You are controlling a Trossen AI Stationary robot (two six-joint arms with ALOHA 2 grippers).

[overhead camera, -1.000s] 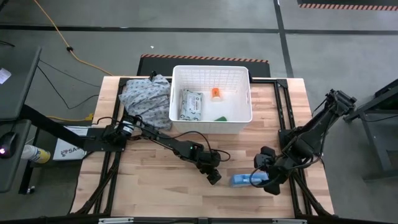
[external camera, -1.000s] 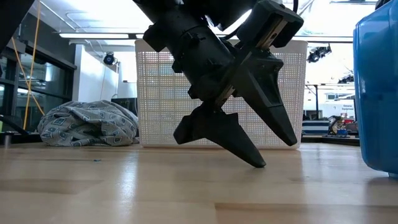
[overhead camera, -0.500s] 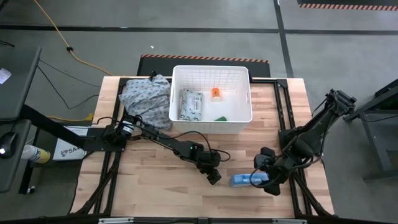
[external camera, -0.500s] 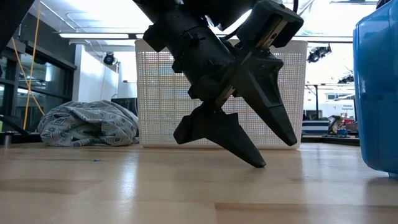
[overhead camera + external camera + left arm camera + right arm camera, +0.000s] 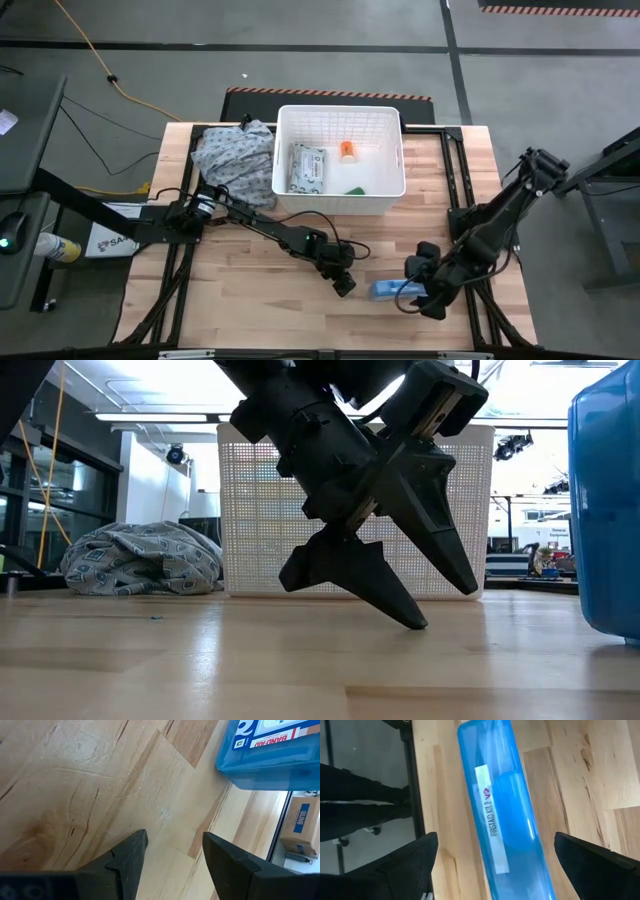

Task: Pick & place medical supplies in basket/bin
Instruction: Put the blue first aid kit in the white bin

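Right gripper (image 5: pixel 413 293) stands spread wide over the blue box (image 5: pixel 392 289) at the table's (image 5: pixel 250 310) front edge, fingers flanking its long sides and not yet closed on it, a stance judged to suit a grasp across the narrow width; left gripper (image 5: pixel 344 285) rests low beside the box, part open and empty, apparently waiting clear of the grasp; white basket (image 5: pixel 340 122) sits at the table's far side, already holding the wipes pack (image 5: pixel 306 168), orange bottle (image 5: pixel 346 150) and green tube (image 5: pixel 355 189); grey cloth heap (image 5: pixel 235 160) lies against its left wall. Right wrist view alone shows the box's FIRSTAID KIT label (image 5: pixel 492 825) and both fingers' clearance; low view alone shows a left fingertip (image 5: pixel 405 616) down at the tabletop.
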